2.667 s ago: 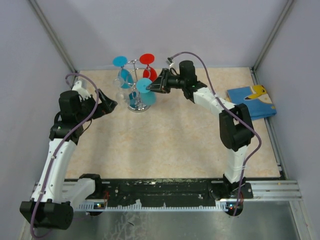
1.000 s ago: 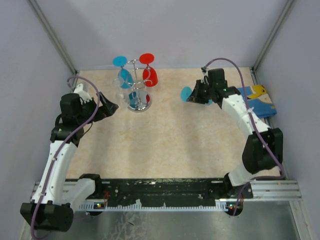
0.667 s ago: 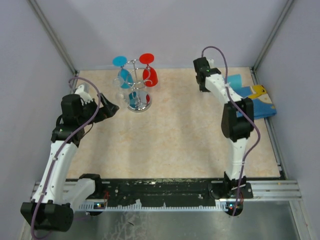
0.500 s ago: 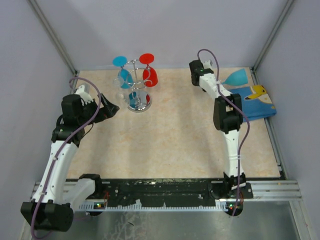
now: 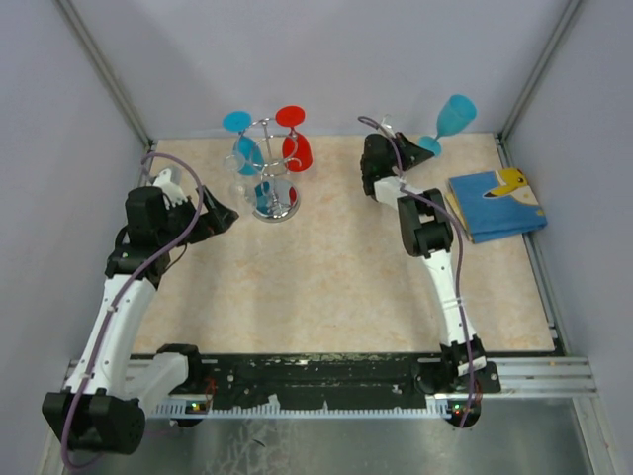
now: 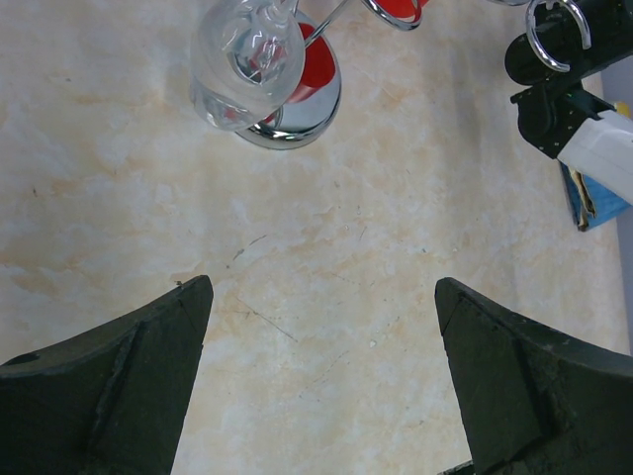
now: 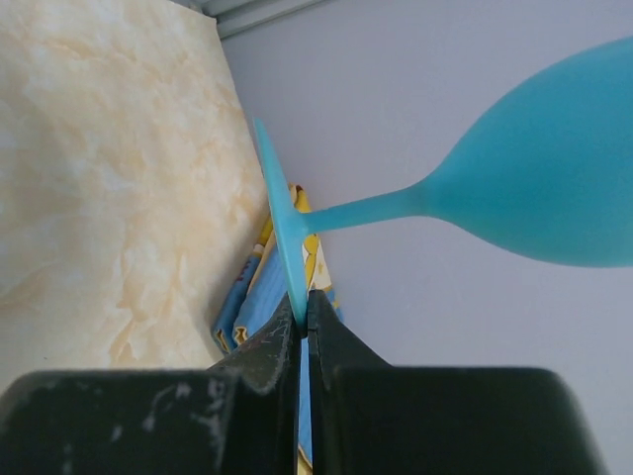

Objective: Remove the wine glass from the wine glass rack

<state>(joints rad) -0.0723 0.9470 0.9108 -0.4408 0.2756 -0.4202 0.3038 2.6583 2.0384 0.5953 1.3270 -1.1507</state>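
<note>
- The right gripper (image 7: 303,332) is clenched on the blue wine glass (image 7: 534,188). Its two dark fingers (image 7: 262,356) meet at the bottom centre of the right wrist view, with only the thin edge of the glass's foot between them.
- In that view the stem runs from the foot at centre out to the bowl at the right edge.
- In the top view the held glass is in the air at the upper right, in front of the back wall (image 5: 346,59). It is tilted, with the foot low and the bowl up and to the right.
- The wine glass rack (image 5: 269,168) stands at the upper left of centre on the marbled table (image 5: 326,277), well apart from the held glass.
- A second blue glass (image 5: 247,155) and a red glass (image 5: 297,151) hang on the rack bowl-down, and a clear glass (image 6: 247,54) hangs on its near left side.
- The left gripper (image 6: 321,287) is released, its fingers spread to the lower corners of the left wrist view with bare table between them. The rack's chrome base sits at the top of that view.
- A folded blue cloth (image 5: 495,203) lies flat at the right of the table.
</note>
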